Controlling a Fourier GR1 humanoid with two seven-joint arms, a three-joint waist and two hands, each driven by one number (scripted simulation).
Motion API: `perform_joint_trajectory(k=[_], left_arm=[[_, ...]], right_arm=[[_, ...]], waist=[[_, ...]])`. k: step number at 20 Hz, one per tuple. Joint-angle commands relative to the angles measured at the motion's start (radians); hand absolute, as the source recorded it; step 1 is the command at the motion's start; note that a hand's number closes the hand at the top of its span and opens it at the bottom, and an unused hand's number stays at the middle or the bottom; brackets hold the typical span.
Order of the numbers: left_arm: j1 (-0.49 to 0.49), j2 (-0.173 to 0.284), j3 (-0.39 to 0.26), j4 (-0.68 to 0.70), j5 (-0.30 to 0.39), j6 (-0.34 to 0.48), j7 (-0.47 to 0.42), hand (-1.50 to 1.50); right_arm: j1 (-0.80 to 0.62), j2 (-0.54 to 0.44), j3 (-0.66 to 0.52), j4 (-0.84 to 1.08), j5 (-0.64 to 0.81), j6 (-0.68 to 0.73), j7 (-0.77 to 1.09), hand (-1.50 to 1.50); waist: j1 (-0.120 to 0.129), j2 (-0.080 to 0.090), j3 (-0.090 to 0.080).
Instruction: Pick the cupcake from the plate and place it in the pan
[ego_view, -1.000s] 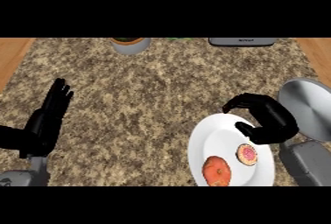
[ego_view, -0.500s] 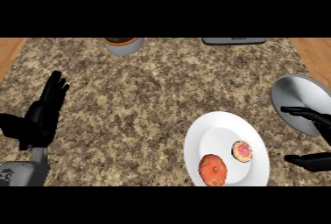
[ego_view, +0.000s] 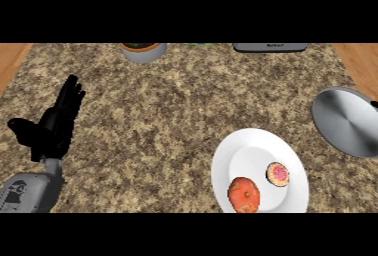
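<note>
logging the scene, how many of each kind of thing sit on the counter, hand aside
white round plate: 1
pink-topped cupcake: 1
orange round food item: 1
grey metal pan: 1
grey pot at the far edge: 1
dark grey appliance: 1
total: 6

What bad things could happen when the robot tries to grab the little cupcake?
The small pink-topped cupcake sits close beside a round orange fruit on the white plate, so fingers might bump the fruit or grab it by mistake. The grey metal pan lies partly past the view's right edge, so a drop there could miss.
</note>
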Motion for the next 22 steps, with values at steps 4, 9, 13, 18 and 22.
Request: perform_joint_trajectory(k=[4, 9, 13, 18, 22], left_arm=[[-0.016, -0.018, 0.009, -0.031, -0.011, 0.002, 0.054, 0.00], [0.012, 0.002, 0.049, -0.007, -0.024, -0.062, -0.011, 0.00], [-0.035, -0.060, 0.005, -0.045, -0.072, 0.016, 0.091, 0.00], [-0.059, -0.067, 0.041, 0.043, -0.072, -0.026, 0.020, 0.00], [-0.006, -0.101, 0.037, 0.030, -0.104, -0.009, -0.025, 0.00]], right_arm=[[-0.021, -0.069, -0.077, -0.263, -0.063, 0.103, 0.252, -1.50], [-0.079, 0.036, -0.062, -0.302, 0.035, 0.081, 0.340, -1.50], [-0.100, 0.080, -0.026, -0.377, -0.025, 0.172, 0.443, -1.50], [-0.013, 0.142, -0.013, -0.473, 0.018, 0.214, 0.433, -1.50], [0.002, 0.148, -0.042, -0.484, 0.080, 0.255, 0.484, -1.50]], waist=[[0.007, -0.001, 0.000], [0.018, 0.002, 0.001], [0.016, 0.002, 0.001], [0.010, 0.002, 0.001], [0.012, 0.002, 0.001]])
